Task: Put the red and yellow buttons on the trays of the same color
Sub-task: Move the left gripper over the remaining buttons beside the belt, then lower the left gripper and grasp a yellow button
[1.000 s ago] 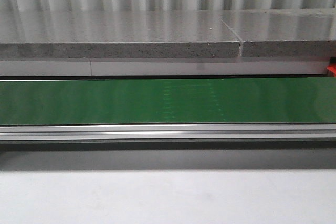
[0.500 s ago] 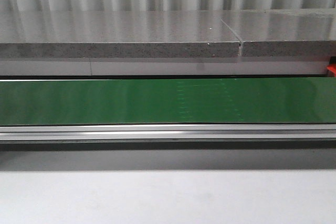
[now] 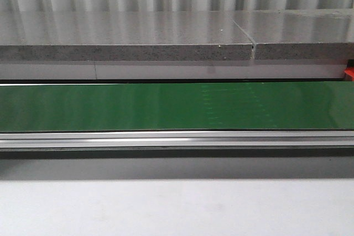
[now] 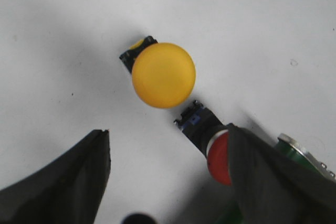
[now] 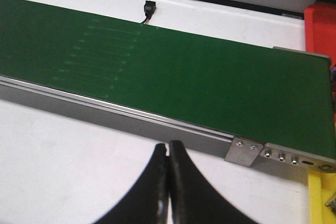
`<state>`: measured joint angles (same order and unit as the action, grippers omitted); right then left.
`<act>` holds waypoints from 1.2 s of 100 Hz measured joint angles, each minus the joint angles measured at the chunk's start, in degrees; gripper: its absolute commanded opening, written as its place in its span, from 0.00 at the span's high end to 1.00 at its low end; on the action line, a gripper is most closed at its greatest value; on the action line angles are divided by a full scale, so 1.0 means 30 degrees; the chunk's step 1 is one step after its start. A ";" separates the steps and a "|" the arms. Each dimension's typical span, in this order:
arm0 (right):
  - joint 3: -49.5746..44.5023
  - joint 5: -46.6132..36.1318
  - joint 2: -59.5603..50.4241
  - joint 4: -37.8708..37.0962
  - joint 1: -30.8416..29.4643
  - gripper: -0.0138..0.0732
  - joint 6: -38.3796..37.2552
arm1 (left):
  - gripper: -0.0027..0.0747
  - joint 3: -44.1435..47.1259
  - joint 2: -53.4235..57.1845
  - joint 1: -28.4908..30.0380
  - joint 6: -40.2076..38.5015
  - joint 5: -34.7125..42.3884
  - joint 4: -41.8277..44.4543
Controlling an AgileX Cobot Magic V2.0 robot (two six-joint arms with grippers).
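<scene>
White tabletop, yellow button beyond left claw

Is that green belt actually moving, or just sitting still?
Yes. The faint pale marks on the green belt have shifted rightward, judged against the notch in the grey stone ledge behind it.

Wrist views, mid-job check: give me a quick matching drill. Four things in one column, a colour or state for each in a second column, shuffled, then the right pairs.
Things
1. left gripper
2. right gripper
3. button lying on its side
4. conveyor belt

Colour or state
A. green
B. fingers pressed together, holding nothing
C. red cap, partly hidden behind a finger
D. fingers spread wide above the white table

Pairs: 1-D, 2-B, 3-C, 4-A
</scene>
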<state>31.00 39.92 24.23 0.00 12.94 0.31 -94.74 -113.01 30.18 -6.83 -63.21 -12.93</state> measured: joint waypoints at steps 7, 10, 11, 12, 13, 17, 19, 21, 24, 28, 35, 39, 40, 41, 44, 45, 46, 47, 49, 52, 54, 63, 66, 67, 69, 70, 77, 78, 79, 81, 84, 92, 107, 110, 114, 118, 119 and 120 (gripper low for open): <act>0.0000 0.0000 0.0000 0.0000 0.0000 0.92 0.0000 | 0.38 -0.0553 -0.0601 0.0000 -0.0255 -0.0098 0.0000; 0.0000 0.0000 0.0000 0.0000 0.0000 0.92 0.0000 | 0.38 -0.0737 -0.0849 0.0000 -0.0341 -0.0098 -0.0014; 0.0000 0.0000 0.0000 0.0000 0.0000 0.92 0.0000 | 0.38 -0.0818 -0.0950 0.0000 -0.0392 -0.0098 -0.0014; 0.0000 0.0000 0.0000 0.0000 0.0000 0.92 0.0000 | 0.38 -0.0854 -0.1006 0.0000 -0.0428 -0.0098 -0.0014; 0.0000 0.0000 0.0000 0.0000 0.0000 0.92 0.0000 | 0.38 -0.0863 -0.1124 0.0000 -0.0492 -0.0098 -0.0014; 0.0000 0.0000 0.0000 0.0000 0.0000 0.92 0.0000 | 0.38 -0.1020 -0.1369 0.0000 -0.0665 -0.0050 -0.0014; 0.0000 0.0000 0.0000 0.0000 0.0000 0.92 0.0000 | 0.38 -0.1117 -0.1527 0.0000 -0.0708 -0.0005 -0.0014; 0.0000 0.0000 0.0000 0.0000 0.0000 0.92 0.0000 | 0.38 -0.1162 -0.1664 0.0000 -0.0795 0.0052 -0.0014; 0.0000 0.0031 0.0000 0.0000 0.0000 0.92 0.0000 | 0.38 -0.1300 -0.1867 0.0000 -0.0836 0.0086 -0.0052; 0.0000 0.0031 0.0000 0.0000 0.0000 0.92 0.0000 | 0.38 -0.1477 -0.2166 0.0000 -0.0877 0.0132 -0.0087; 0.0000 0.0031 0.0000 0.0000 0.0000 0.92 0.0000 | 0.38 -0.1733 -0.2641 0.0000 -0.0911 0.0132 -0.0178; 0.0000 0.0031 0.0000 0.0000 0.0000 0.92 0.0000 | 0.38 -0.1751 -0.2830 0.0000 -0.0939 0.0174 -0.0178; 0.0000 0.0031 0.0000 0.0000 0.0000 0.92 0.0000 | 0.38 -0.1751 -0.2882 0.0000 -0.0939 0.0174 -0.0178; 0.0000 0.0031 0.0000 0.0000 0.0000 0.92 0.0000 | 0.38 -0.1751 -0.2928 0.0000 -0.0939 0.0174 -0.0178; 0.0000 0.0031 0.0000 0.0000 0.0000 0.92 0.0000 | 0.39 -0.1795 -0.3013 0.0000 -0.0951 0.0174 -0.0178; 0.0000 0.0031 0.0000 0.0000 0.0000 0.92 0.0000 | 0.39 -0.1795 -0.3007 0.0000 -0.0985 0.0174 -0.0178; 0.0000 0.0031 0.0000 0.0000 0.0000 0.92 0.0000 | 0.40 -0.1795 -0.3057 0.0000 -0.0983 0.0174 -0.0178; 0.0000 0.0031 0.0000 0.0000 0.0000 0.92 0.0000 | 0.40 -0.1795 -0.3053 0.0000 -0.0983 0.0174 -0.0178; 0.0000 0.0031 0.0000 0.0000 0.0000 0.92 0.0000 | 0.41 -0.1795 -0.3066 0.0000 -0.0983 0.0174 -0.0189; 0.0000 0.0031 0.0000 0.0000 0.0000 0.92 0.0000 | 0.44 -0.1795 -0.3101 0.0000 -0.0992 0.0174 -0.0189; 0.0000 0.0031 0.0000 0.0000 0.0000 0.92 0.0000 | 0.46 -0.1830 -0.3097 0.0000 -0.1025 0.0174 -0.0189; 0.0000 0.0031 0.0000 0.0000 0.0000 0.92 0.0000 | 0.54 -0.1858 -0.3097 0.0000 -0.1025 0.0174 -0.0259; 0.0000 0.0031 0.0000 0.0000 0.0000 0.92 0.0000 | 0.57 -0.1858 -0.3097 0.0000 -0.1025 0.0174 -0.0259; 0.0000 0.0031 0.0000 0.0000 0.0000 0.92 0.0000 | 0.57 -0.1858 -0.3097 0.0000 -0.1025 0.0174 -0.0295; 0.0000 0.0031 0.0000 0.0000 0.0000 0.92 0.0000 | 0.59 -0.1858 -0.3097 0.0000 -0.1025 0.0174 -0.0282; 0.0000 0.0031 0.0000 0.0000 0.0000 0.92 0.0000 | 0.60 -0.1858 -0.3097 0.0000 -0.1025 0.0174 -0.0282; 0.0000 0.0031 0.0000 0.0000 0.0000 0.92 0.0028 | 0.63 -0.1870 -0.3097 0.0000 -0.1025 0.0174 -0.0282; 0.0000 0.0031 0.0000 0.0000 0.0000 0.92 0.0028 | 0.63 -0.1870 -0.3097 0.0000 -0.1025 0.0174 -0.0282; 0.0000 0.0031 0.0000 0.0000 0.0000 0.92 0.0028 | 0.64 -0.1870 -0.3097 0.0000 -0.1025 0.0174 -0.0282; 0.0000 0.0031 0.0000 0.0000 0.0000 0.92 0.0028 | 0.64 -0.1870 -0.3097 0.0000 -0.1025 0.0174 -0.0282; 0.0000 0.0031 0.0000 0.0000 0.0000 0.92 0.0028 | 0.64 -0.1870 -0.3097 0.0000 -0.1025 0.0174 -0.0282; 0.0000 0.0031 0.0000 0.0000 0.0000 0.92 0.0028 | 0.64 -0.1870 -0.3097 -0.0034 -0.1025 0.0140 -0.0282; 0.0000 0.0031 0.0000 0.0000 0.0000 0.92 0.0028 | 0.64 -0.1870 -0.2770 -0.0034 -0.0290 -0.0239 -0.0282; 0.0000 0.0031 0.0000 0.0000 0.0000 0.92 0.0028 | 0.64 -0.1870 -0.2585 -0.0034 -0.0114 -0.0338 -0.0282; 0.0000 0.0031 0.0000 0.0000 0.0000 0.92 0.0028 | 0.64 -0.1870 -0.2244 -0.0034 0.0198 -0.0487 -0.0282; 0.0000 0.0031 0.0000 0.0000 0.0000 0.92 0.0028 | 0.64 -0.1870 -0.1821 -0.0034 0.0535 -0.0670 -0.0282; 0.0000 0.0031 0.0000 0.0000 0.0000 0.92 0.0028 | 0.64 -0.1870 -0.1746 -0.0034 0.0675 -0.0670 -0.0282; 0.0000 0.0031 0.0000 0.0000 0.0000 0.92 0.0028 | 0.64 -0.1870 -0.1670 -0.0034 0.0741 -0.0722 -0.0246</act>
<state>31.00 40.01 24.23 0.00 12.94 0.39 -100.35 -118.02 30.08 -4.61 -65.38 -13.67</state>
